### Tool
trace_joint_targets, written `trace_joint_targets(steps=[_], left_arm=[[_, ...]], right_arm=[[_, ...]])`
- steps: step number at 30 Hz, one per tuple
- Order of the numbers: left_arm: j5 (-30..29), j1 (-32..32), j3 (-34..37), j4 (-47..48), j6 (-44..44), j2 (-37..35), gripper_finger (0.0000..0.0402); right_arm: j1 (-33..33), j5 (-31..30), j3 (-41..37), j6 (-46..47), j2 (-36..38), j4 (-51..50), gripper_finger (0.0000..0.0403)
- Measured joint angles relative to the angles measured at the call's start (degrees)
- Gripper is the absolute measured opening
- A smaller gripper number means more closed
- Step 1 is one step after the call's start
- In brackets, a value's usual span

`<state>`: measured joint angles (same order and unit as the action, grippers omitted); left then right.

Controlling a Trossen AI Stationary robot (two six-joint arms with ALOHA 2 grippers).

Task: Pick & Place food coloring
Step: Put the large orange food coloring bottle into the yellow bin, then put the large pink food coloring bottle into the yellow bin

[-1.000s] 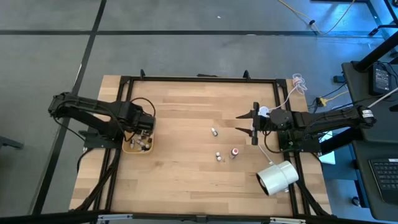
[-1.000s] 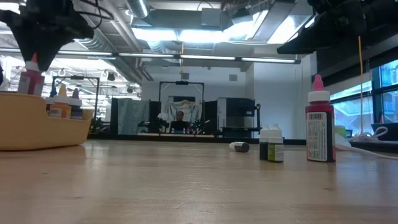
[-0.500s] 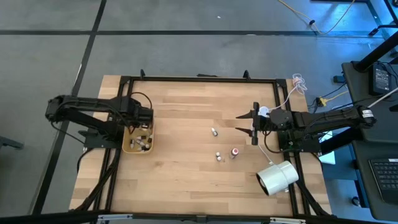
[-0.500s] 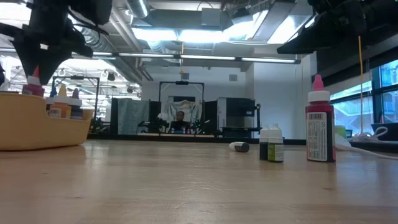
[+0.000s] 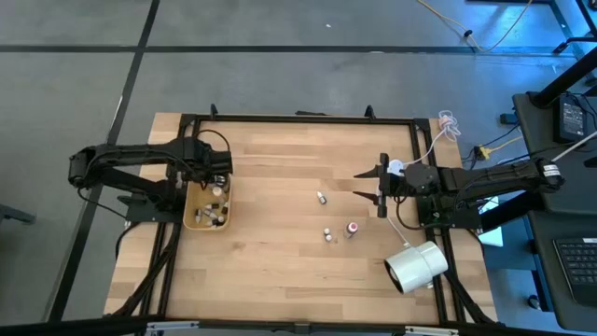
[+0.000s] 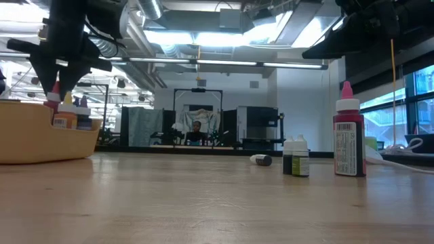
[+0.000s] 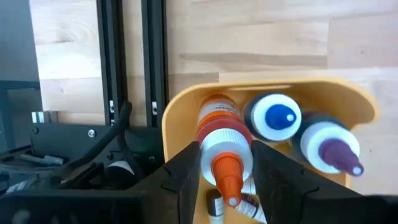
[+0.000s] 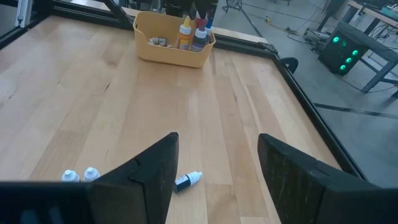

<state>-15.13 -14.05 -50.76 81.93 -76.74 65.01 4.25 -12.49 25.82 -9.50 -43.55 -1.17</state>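
My left gripper hangs over the far end of the tan tray at the table's left and is shut on an orange-capped food coloring bottle. Blue-capped and purple-capped bottles stand beside it in the tray. More food coloring is on the bare wood mid-table: one bottle lying on its side, a small pair and a red-capped bottle, these upright. My right gripper hovers open at the table's right, with nothing between its fingers. My left gripper pinches the orange-capped bottle between its two fingers at the white shoulder just under the cap. The fingers come from above, pointing steeply down. The bottle stands upright with its body down inside the tray; the tray wall hides its base.
A large white cylinder lies on its side at the table's near right corner. A black frame rail runs around the table. Open wood lies between the tray and the loose bottles.
My left gripper has carried the orange-capped bottle along the tray toward the table's far edge and lowered it. The bottle, which first hung well above the rim, now sits down among the other bottles in the tray.
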Motion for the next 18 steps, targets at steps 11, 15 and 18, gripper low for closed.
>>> trace_joint_targets(steps=[11,15,18], left_arm=[[-0.7,-0.1,0.0,-0.4,0.0,0.0,0.0147],[-2.2,-0.1,0.0,-0.3,0.6,0.0,0.0141],[-3.4,-0.1,-0.4,0.3,4.4,0.0,0.0137]], right_arm=[[0.0,0.0,0.0,0.0,0.0,0.0,0.0221],[0.0,0.0,0.0,0.0,0.0,0.0,0.0221],[0.0,0.0,0.0,0.0,0.0,0.0,0.0221]])
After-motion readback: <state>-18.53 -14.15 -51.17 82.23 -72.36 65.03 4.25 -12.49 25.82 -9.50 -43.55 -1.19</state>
